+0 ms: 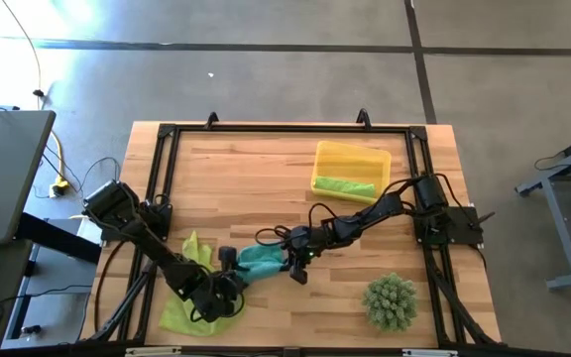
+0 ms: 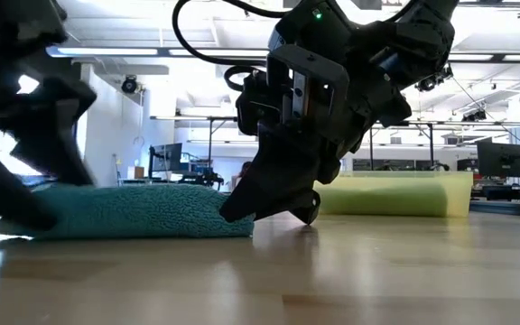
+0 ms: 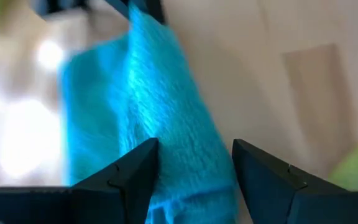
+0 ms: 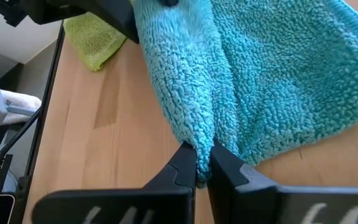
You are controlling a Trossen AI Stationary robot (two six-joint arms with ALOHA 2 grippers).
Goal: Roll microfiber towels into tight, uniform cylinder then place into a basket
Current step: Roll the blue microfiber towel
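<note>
Two arms at teal towel (image 1: pixel 259 262), right fingers (image 4: pixel 202 163) pinching its edge, left fingers (image 3: pixel 143 163) part open.

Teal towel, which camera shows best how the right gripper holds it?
Right wrist view: the right gripper is shut on a fold of the teal towel. High view shows it small; low view only side-on; left wrist view blurred.

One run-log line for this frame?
stage: rolling teal towel | right gripper: shut on its edge | left gripper: open, at towel | basket: one green towel inside
</note>
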